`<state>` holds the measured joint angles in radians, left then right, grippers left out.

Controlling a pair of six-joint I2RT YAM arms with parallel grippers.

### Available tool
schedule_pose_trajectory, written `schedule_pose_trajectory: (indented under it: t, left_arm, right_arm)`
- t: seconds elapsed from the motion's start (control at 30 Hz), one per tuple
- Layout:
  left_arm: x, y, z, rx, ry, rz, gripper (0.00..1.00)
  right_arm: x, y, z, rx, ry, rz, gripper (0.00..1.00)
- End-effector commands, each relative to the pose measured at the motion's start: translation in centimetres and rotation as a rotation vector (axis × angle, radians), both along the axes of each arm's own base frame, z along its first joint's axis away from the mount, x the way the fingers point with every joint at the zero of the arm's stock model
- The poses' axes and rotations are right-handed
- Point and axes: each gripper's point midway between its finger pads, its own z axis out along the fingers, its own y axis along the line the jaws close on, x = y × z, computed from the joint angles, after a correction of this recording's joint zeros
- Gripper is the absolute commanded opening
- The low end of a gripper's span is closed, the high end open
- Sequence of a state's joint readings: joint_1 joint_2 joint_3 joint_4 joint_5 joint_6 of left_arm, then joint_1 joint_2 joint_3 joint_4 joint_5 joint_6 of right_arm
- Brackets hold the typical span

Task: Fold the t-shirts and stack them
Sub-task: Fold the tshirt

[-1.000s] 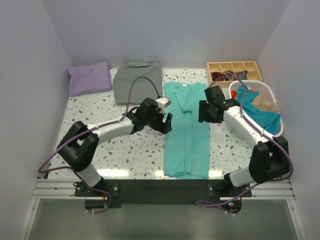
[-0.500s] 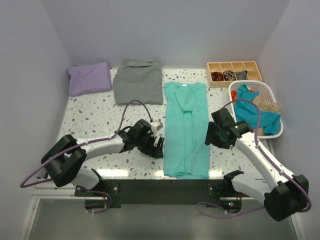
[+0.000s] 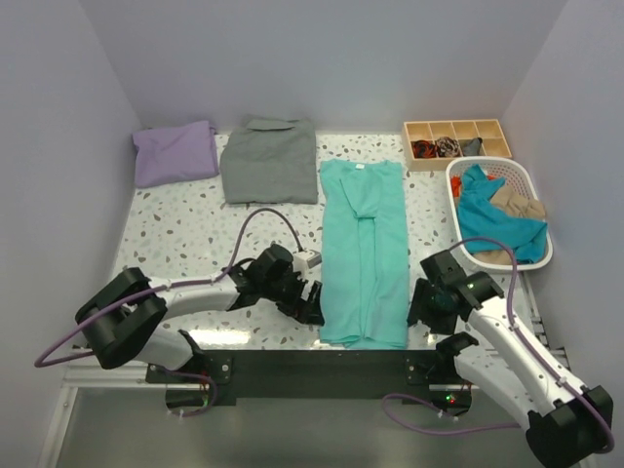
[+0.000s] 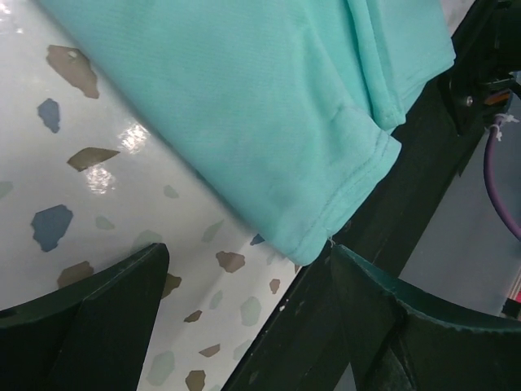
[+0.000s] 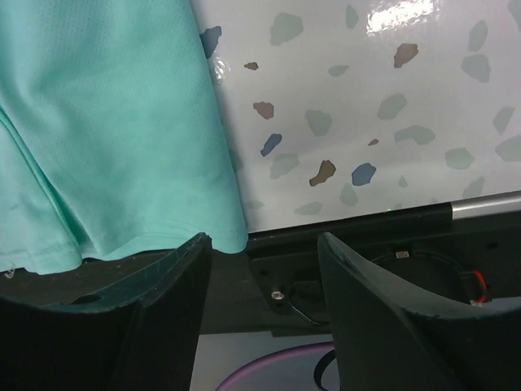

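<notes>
Lying lengthwise mid-counter (image 3: pixel 195 253): the turquoise shirt (image 3: pixel 363 253), sleeves folded in, collar far, hem at the near edge and just lapping onto the black rail (image 3: pixel 312 370). Already folded at the far left: the lavender shirt (image 3: pixel 175 153), with a grey shirt (image 3: pixel 270 161) just beside it.

Left claw (image 3: pixel 308 298) set wide beside the left hem corner (image 4: pixel 326 236), holding nothing. Right claw (image 3: pixel 421 306) also parted and empty, just beside the right hem corner (image 5: pixel 228 236).

Step in hand, by the look of it: take both hem corners and fold the strip up toward the collar.

- Slide one finger under each corner, where the overhang gives a way in.
- Pinch all the layers at once, not only the top one.
- Lift both sides level and together, to keep the strip from skewing.
- Lay the hem down square on the collar end.

Edges and room:
- Mind the rail under the hem; little depth there for a finger.
- Open counter on both flanks of the strip.
- Keep the right arm clear of the basket (image 3: pixel 487 163) and the wooden tray (image 3: pixel 455 128) at the far right.
</notes>
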<state>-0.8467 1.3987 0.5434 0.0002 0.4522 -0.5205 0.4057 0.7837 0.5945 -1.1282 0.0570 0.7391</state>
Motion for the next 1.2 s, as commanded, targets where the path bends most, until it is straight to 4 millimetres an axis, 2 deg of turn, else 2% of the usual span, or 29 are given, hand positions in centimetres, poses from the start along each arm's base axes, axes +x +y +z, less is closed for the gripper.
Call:
schedule_pose_trajectory:
  t: [0.0,0.1,0.27,0.4,0.57,0.93,1.0,1.17]
  left_arm:
    - [-1.1,-1.4,-0.1,-0.033,0.035,-0.035,0.86]
    - [-1.6,-1.6,-0.8,-0.012,0.053,-0.047,0.83]
    - [-2.6,-1.7,-1.1,0.002,0.073,-0.053,0.8]
    - [-3.5,-1.2,-2.3,0.054,0.09,-0.053,0.75]
    - [-3.8,-1.1,-3.1,0.066,0.102,-0.04,0.71]
    - [-4.5,-0.8,-3.9,0.093,0.118,-0.038,0.5]
    - [-4.7,-0.8,-3.8,0.092,0.121,-0.036,0.43]
    - [-5.0,-0.9,-4.1,0.092,0.128,-0.041,0.32]
  right_arm:
    - [-1.2,0.7,-1.4,0.037,0.064,-0.006,0.58]
    - [-1.5,1.3,-2.5,0.061,0.1,0.01,0.56]
    - [-1.2,1.5,-3.1,0.069,0.097,0.031,0.55]
    - [-1.5,2.3,-3.8,0.102,0.136,0.057,0.54]
    - [-1.3,2.8,-4.2,0.132,0.128,0.07,0.54]
    - [-1.0,3.5,-4.4,0.165,0.126,0.082,0.43]
    - [-1.0,3.7,-4.4,0.173,0.127,0.084,0.41]
    - [-0.7,4.5,-4.8,0.211,0.128,0.095,0.33]
